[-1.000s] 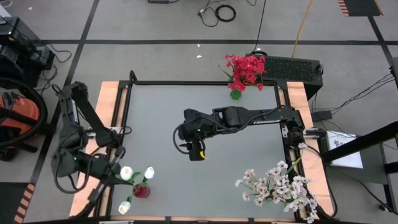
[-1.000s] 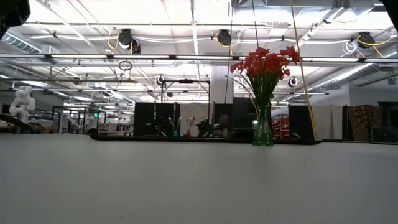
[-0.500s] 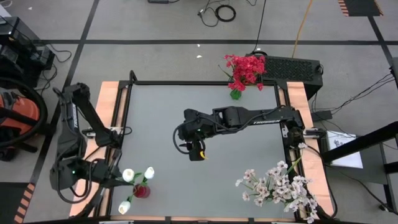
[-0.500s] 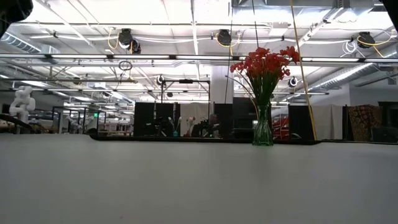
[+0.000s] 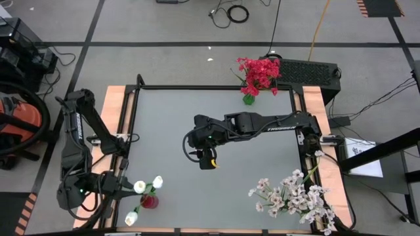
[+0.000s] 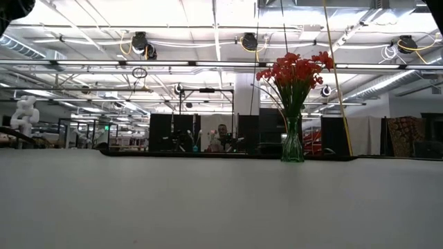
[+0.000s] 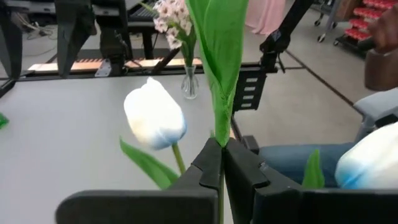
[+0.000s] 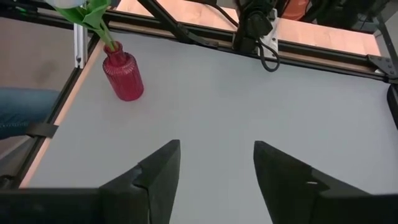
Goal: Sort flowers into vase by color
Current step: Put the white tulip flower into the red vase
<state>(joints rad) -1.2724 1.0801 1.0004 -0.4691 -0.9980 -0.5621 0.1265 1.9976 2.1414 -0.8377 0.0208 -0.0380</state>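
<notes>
A red vase [image 5: 149,201] stands at the table's near left corner with green stems [image 8: 101,32] in it. Three white tulip buds [image 5: 157,181] show around it. My left gripper [image 5: 123,187] is just left of the vase, shut on one tulip's green stem; that tulip's bud [image 5: 140,187] sits beside the fingers. My right gripper [image 5: 209,157] hangs open over mid-table, holding nothing. Red flowers [image 5: 259,73] stand in a green vase [image 6: 292,142] at the far edge. Pale pink-white sprays [image 5: 295,193] stand at the near right in a clear vase [image 7: 189,84]. My left gripper pinches a tulip's green stem and its leaf [image 7: 221,134] between its two fingers [image 7: 208,163]. The fingers come nearly level from the table's left and lie across the stem. The stem stands upright in the hold. Its lower end is hidden below the fingers.
A raised rail [image 5: 197,87] frames the table. A person sits close off the near left corner, with a knee [image 7: 311,158] beside the red vase and a hand [image 7: 385,31] farther off. The grey tabletop [image 5: 262,170] between the vases is bare.
My left gripper has sunk a little, staying shut on the stem. The held tulip's bud has shifted with it, closer to the red vase. The other buds have stayed put.
</notes>
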